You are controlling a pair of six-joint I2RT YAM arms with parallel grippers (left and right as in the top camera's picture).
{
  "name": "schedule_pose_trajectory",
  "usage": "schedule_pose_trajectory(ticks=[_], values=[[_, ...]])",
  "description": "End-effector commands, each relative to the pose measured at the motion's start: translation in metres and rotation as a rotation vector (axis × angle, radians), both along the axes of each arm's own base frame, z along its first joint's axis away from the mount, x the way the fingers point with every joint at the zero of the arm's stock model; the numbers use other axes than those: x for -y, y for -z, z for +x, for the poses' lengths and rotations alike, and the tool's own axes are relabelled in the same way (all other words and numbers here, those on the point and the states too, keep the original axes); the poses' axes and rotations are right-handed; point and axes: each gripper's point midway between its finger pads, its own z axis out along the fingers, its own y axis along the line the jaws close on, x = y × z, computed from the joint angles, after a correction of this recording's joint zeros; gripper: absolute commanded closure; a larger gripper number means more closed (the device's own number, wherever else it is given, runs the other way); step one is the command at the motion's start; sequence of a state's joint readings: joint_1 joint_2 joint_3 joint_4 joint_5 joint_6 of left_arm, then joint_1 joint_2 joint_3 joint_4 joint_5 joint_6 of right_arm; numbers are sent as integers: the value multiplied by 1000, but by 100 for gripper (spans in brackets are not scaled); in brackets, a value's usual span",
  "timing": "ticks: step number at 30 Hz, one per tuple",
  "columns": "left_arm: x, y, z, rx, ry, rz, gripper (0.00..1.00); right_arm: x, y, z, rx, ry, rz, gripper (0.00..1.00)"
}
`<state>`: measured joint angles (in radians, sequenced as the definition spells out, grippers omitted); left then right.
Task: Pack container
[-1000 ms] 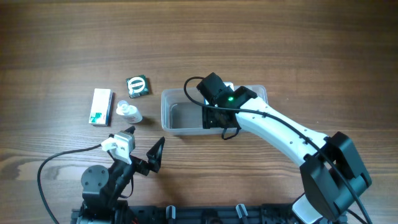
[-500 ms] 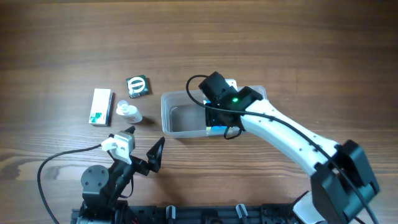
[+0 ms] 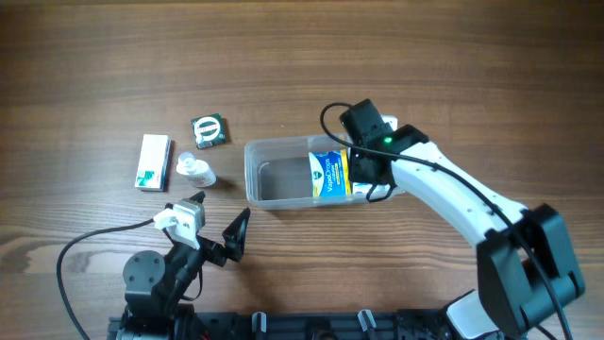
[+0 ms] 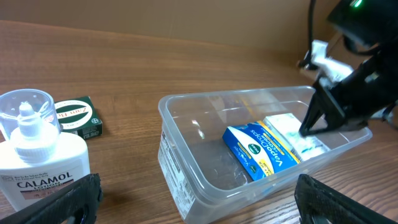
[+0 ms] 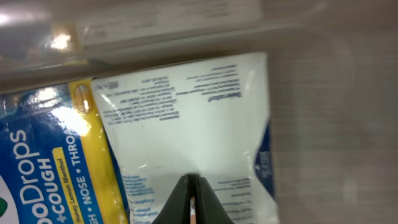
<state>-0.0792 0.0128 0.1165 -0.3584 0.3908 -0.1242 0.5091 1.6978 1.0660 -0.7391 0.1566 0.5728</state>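
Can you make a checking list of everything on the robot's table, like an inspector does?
Surface: wooden table, no spills seen.
Job's things: clear container upright; blue-yellow drops pack and white packet lie inside.
Clutter: white-green carton, Calamol bottle and green box, all left of the container.
Grippers: left gripper open, empty; right gripper shut, over the white packet.
Cables: black cable by the left arm; second cable loops at the right wrist.
Surroundings: nothing seen.
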Motion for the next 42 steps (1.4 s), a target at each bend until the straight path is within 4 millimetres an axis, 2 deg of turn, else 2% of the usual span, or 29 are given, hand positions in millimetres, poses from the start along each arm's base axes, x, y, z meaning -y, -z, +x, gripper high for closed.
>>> schedule_pose_trajectory(ticks=[1, 5, 7, 9, 12, 13, 14, 15, 17, 18, 20, 21, 23, 24, 25, 26, 29, 31, 34, 37, 40, 42], values=[[0, 0, 0, 8, 2, 3, 0, -13, 23, -14, -64, -53, 69, 96], [0, 0, 0, 8, 2, 3, 0, -11, 31, -17, -65, -58, 67, 96], [0, 0, 0, 8, 2, 2, 0, -15, 20, -10, -41, -94, 71, 96], [0, 0, 0, 8, 2, 3, 0, -18, -4, 0, 4, -102, 79, 96], [0, 0, 0, 8, 2, 2, 0, -21, -67, 17, 140, -117, 101, 96], [0, 0, 0, 8, 2, 3, 0, -20, -95, 20, 203, -114, 119, 95], [0, 0, 0, 8, 2, 3, 0, -18, -125, 21, 276, -108, 142, 90], [0, 0, 0, 8, 2, 3, 0, -15, -152, 20, 347, -103, 165, 81], [0, 0, 0, 8, 2, 2, 0, -6, -189, 13, 455, -88, 189, 71], [0, 0, 0, 8, 2, 3, 0, 8, -211, 4, 524, -63, 182, 64], [0, 0, 0, 8, 2, 2, 0, 30, -237, -12, 603, -3, 167, 56], [0, 0, 0, 8, 1, 3, 0, 48, -253, -27, 650, 51, 161, 48], [-1, 0, 1, 12, -3, 4, 0, 64, -267, -44, 698, 69, 148, 34], [-1, 0, 0, 10, -2, 4, 0, 71, -273, -52, 720, 80, 146, 20], [-1, -1, 1, 16, -1, 3, 0, 78, -280, -60, 745, 89, 147, 12], [-1, -7, 2, 39, -2, 1, 0, 87, -288, -73, 779, 97, 158, 1], [-1, -7, 2, 40, -2, 3, 0, 92, -301, -100, 821, 58, 230, 0], [-2, -10, 4, 60, -11, 11, 0, 95, -318, -126, 893, 27, 325, 0], [-3, -15, 5, 82, -17, 8, 0, 122, -341, -156, 1046, 78, 362, 0], [-5, -33, 8, 142, -34, -10, 1, 136, -350, -173, 1117, 103, 383, 0], [-36, -56, 15, 128, -245, -155, 0, 139, -348, -177, 1120, 105, 387, 0], [-67, -74, 14, 79, -434, -156, 0, 138, -343, -175, 1103, 103, 377, 0]])
